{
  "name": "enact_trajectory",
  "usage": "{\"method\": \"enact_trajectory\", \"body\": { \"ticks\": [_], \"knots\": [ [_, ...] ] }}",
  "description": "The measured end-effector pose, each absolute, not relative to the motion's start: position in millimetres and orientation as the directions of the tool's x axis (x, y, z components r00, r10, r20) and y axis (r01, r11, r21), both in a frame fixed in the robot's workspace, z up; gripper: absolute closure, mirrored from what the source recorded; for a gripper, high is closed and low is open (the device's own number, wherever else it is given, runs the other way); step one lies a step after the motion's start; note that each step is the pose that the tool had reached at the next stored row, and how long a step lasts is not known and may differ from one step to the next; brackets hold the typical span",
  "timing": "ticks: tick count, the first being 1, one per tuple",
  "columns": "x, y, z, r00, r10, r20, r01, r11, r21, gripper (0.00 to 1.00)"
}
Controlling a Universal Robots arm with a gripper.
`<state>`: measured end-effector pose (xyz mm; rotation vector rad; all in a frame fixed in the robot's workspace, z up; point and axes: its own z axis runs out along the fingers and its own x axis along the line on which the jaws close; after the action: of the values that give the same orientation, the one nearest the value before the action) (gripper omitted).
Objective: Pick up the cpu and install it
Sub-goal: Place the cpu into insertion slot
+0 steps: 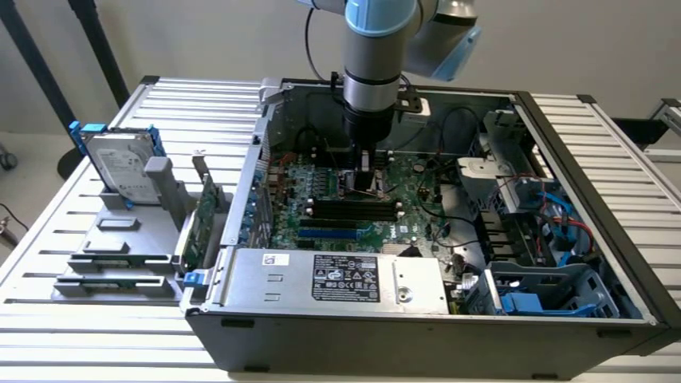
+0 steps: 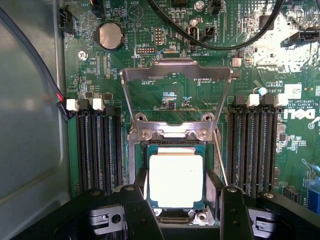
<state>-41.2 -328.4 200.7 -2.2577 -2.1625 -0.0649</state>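
The cpu (image 2: 176, 180), a flat square chip with a bright silver top and a thin green rim, sits level within the frame of the motherboard socket (image 2: 175, 134). My gripper (image 2: 177, 189) straddles it, with a black finger (image 2: 137, 200) beside one edge and the other beside the opposite edge, open around the cpu. The socket's metal load plate (image 2: 176, 82) stands flipped open beyond the chip. In the exterior view my gripper (image 1: 368, 179) points straight down into the open computer case (image 1: 426, 327), over the middle of the motherboard (image 1: 319, 179).
Black memory slots (image 2: 97, 150) flank the socket on both sides. A coin cell (image 2: 110, 36) and black cables (image 2: 220, 45) lie beyond it. Outside the case, a hard drive with blue rails (image 1: 117, 163) and green cards (image 1: 202, 219) stand in a grey holder.
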Motion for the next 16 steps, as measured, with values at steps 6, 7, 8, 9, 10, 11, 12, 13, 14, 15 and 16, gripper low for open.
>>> {"method": "enact_trajectory", "body": {
  "ticks": [6, 7, 8, 9, 10, 11, 12, 13, 14, 15, 16],
  "knots": [
    [-41.3, -328.0, 199.5, 0.043, 0.998, 0.040, 0.999, -0.044, 0.018, 0.46],
    [-41.3, -327.9, 199.3, 0.043, 0.998, 0.040, 0.999, -0.044, 0.018, 0.46],
    [-41.3, -327.9, 199.2, 0.043, 0.998, 0.040, 0.999, -0.044, 0.018, 0.46],
    [-41.4, -327.8, 199.0, 0.043, 0.998, 0.040, 0.999, -0.044, 0.018, 0.46],
    [-41.5, -327.8, 198.8, 0.043, 0.998, 0.040, 0.999, -0.044, 0.018, 0.46],
    [-41.5, -327.8, 198.7, 0.043, 0.998, 0.040, 0.999, -0.044, 0.018, 0.46],
    [-41.6, -327.8, 198.5, 0.043, 0.998, 0.040, 0.999, -0.044, 0.018, 0.46],
    [-41.7, -327.7, 198.4, 0.043, 0.998, 0.040, 0.999, -0.044, 0.018, 0.46],
    [-41.8, -327.7, 198.3, 0.043, 0.998, 0.040, 0.999, -0.044, 0.018, 0.46],
    [-41.8, -327.7, 198.2, 0.043, 0.998, 0.040, 0.999, -0.044, 0.018, 0.46],
    [-41.9, -327.7, 198.0, 0.043, 0.998, 0.040, 0.999, -0.044, 0.018, 0.46]
  ]
}}
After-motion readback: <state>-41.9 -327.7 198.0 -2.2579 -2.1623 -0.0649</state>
